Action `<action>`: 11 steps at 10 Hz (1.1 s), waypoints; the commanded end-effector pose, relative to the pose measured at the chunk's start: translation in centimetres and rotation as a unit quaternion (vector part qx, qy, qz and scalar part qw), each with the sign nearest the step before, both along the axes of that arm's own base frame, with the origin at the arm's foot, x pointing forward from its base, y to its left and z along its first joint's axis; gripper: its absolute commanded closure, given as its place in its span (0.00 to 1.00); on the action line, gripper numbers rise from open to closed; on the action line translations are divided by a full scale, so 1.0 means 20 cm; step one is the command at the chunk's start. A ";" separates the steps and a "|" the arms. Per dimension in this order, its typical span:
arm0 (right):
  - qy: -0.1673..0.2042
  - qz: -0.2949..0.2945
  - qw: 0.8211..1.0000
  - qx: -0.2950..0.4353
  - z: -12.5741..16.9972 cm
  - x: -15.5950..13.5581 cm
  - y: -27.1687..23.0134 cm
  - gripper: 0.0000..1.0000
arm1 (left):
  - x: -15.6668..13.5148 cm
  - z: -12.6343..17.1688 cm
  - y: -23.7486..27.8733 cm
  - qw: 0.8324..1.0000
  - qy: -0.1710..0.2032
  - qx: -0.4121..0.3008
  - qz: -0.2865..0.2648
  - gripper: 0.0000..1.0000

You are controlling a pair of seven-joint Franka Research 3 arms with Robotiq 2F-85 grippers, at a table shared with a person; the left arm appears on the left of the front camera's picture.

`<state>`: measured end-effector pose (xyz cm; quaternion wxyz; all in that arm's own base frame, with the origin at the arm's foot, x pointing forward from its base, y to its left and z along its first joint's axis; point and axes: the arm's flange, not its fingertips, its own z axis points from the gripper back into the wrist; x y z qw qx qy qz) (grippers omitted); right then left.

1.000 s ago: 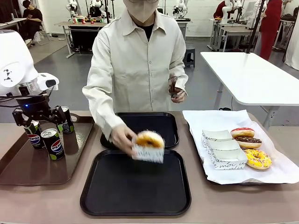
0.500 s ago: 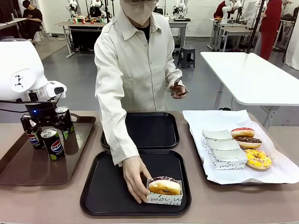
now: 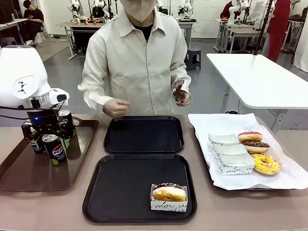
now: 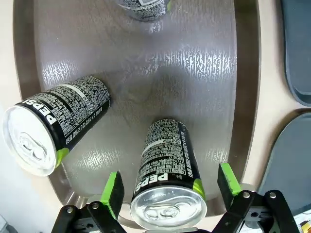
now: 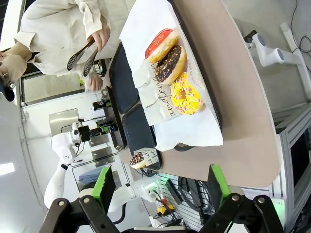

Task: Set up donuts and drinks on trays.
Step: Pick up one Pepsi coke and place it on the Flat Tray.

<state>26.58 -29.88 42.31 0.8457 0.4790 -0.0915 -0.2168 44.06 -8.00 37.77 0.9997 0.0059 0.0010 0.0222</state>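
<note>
- Left wrist view: left gripper (image 4: 169, 175) spread around a slim black, silver-topped Pepsi can (image 4: 165, 150) with a green band, on the brown plastic tray (image 4: 204, 73); pads clear of it.
- Right gripper (image 5: 159, 174): jaws wide, empty.
- Golden, dark-topped donut (image 3: 169, 193) in a white printed sleeve, in the nearer matte black tray's (image 3: 120, 192) near-right corner.

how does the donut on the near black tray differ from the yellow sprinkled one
The sleeved donut sits in a white printed paper sleeve on the near black tray; the yellow donut lies bare on white paper. The sleeved donut looks golden-brown, dark-topped; the yellow donut has sprinkles.
</note>
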 end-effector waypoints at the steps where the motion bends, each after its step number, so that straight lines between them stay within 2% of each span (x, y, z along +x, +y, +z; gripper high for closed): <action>1: 0.006 0.004 1.000 0.003 0.01 -0.01 0.00 0.00 | 0.02 0.00 0.00 1.000 -0.019 0.022 -0.006 0.05; 2: 0.006 0.004 1.000 0.003 0.01 -0.01 0.00 0.00 | 0.02 0.01 0.00 0.999 -0.033 0.025 -0.007 0.47; 3: 0.006 0.004 1.000 0.003 0.01 -0.01 0.00 0.00 | 0.01 0.02 0.00 0.999 -0.036 0.022 -0.011 0.54; 4: 0.006 0.004 1.000 0.003 0.01 -0.01 0.00 0.00 | 0.01 0.02 0.00 0.999 -0.035 0.021 -0.016 0.54; 5: 0.006 0.004 1.000 0.003 0.01 -0.01 0.00 0.00 | 0.00 0.02 0.00 0.999 -0.035 0.025 -0.019 1.00; 6: 0.006 0.004 1.000 0.003 0.01 -0.01 0.00 0.00 | -0.01 0.01 0.00 0.999 -0.030 0.027 -0.020 0.66; 7: 0.006 0.004 1.000 0.003 0.01 -0.01 0.00 0.00 | -0.01 0.01 0.00 0.999 -0.025 0.026 -0.019 1.00; 8: 0.006 0.004 1.000 0.003 0.01 -0.01 0.00 0.00 | -0.02 0.02 -0.01 0.999 -0.018 0.028 -0.018 0.88; 9: 0.006 0.004 1.000 0.003 0.01 -0.01 0.00 0.00 | -0.04 0.04 -0.02 0.999 -0.014 0.030 -0.019 1.00; 11: 0.006 0.004 1.000 0.003 0.01 -0.01 0.00 0.00 | -0.13 0.21 -0.06 0.999 -0.039 0.008 -0.016 1.00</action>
